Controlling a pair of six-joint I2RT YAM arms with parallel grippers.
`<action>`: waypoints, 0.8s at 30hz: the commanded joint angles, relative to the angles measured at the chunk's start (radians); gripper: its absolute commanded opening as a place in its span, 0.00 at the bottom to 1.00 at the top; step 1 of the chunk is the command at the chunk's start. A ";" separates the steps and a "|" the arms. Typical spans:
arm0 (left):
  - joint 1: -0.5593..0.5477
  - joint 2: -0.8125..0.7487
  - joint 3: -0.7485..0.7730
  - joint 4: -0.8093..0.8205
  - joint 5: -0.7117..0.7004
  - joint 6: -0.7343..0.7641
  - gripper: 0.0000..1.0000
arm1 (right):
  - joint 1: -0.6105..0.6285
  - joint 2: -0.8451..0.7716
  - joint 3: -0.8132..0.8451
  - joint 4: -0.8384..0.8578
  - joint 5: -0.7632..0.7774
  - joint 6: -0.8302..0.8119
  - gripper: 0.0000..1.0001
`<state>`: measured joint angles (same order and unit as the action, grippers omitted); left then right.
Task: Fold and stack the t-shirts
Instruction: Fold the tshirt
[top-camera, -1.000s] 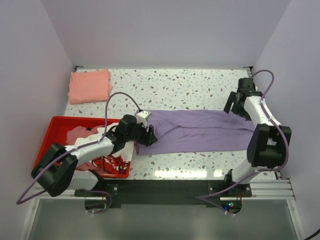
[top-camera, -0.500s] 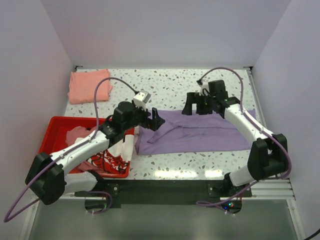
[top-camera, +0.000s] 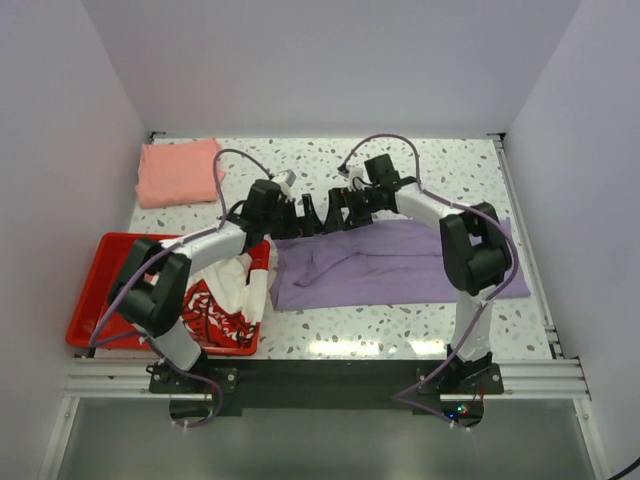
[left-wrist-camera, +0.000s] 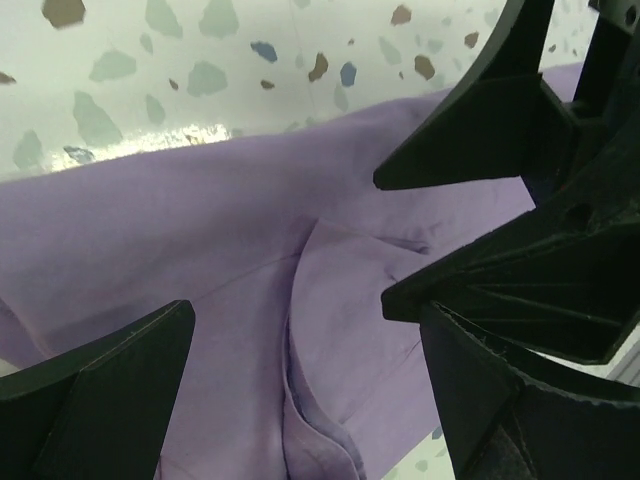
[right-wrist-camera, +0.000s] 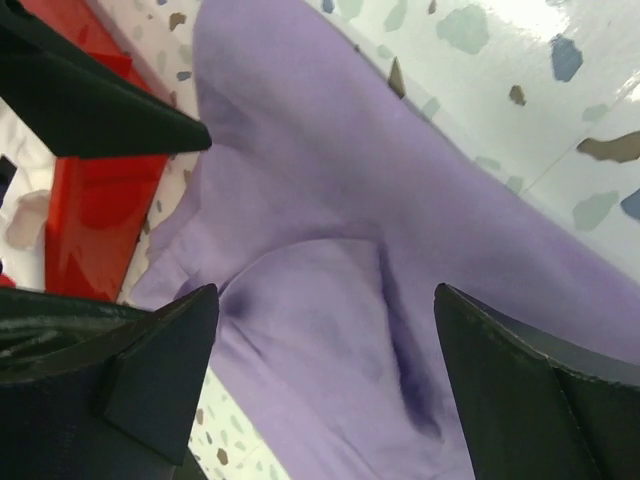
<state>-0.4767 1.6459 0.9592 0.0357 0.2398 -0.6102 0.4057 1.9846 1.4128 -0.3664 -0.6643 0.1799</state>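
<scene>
From above, the lavender t-shirt (top-camera: 400, 265) lay flat across the table (top-camera: 430, 160). Over its far edge, near its left end, the left gripper (top-camera: 308, 215) and the right gripper (top-camera: 338, 212) hung side by side, both with jaws spread wide and holding nothing. Just left of the shirt sat the red tray (top-camera: 95, 290), with a white red-printed t-shirt (top-camera: 225, 300) heaped inside. The salmon t-shirt (top-camera: 180, 172) lay folded well beyond the lavender one's far left corner.

In the left wrist view, the left fingers (left-wrist-camera: 100, 400) stood apart over creased lavender cloth, and the other gripper's fingers were just beside them.

In the right wrist view, the right fingers (right-wrist-camera: 520, 400) were spread above a fold of the same shirt.
</scene>
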 joint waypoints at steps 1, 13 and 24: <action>0.006 0.046 0.088 0.004 0.061 -0.045 1.00 | 0.016 0.042 0.084 0.027 -0.066 -0.011 0.92; 0.036 0.210 0.113 -0.034 0.001 -0.088 1.00 | 0.044 0.112 0.081 0.017 -0.107 -0.016 0.72; 0.046 0.213 0.069 -0.034 -0.008 -0.114 1.00 | 0.074 0.060 0.017 0.038 -0.124 -0.030 0.64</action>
<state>-0.4370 1.8381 1.0451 -0.0116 0.2798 -0.6987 0.4171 2.1052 1.4456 -0.3412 -0.6731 0.1555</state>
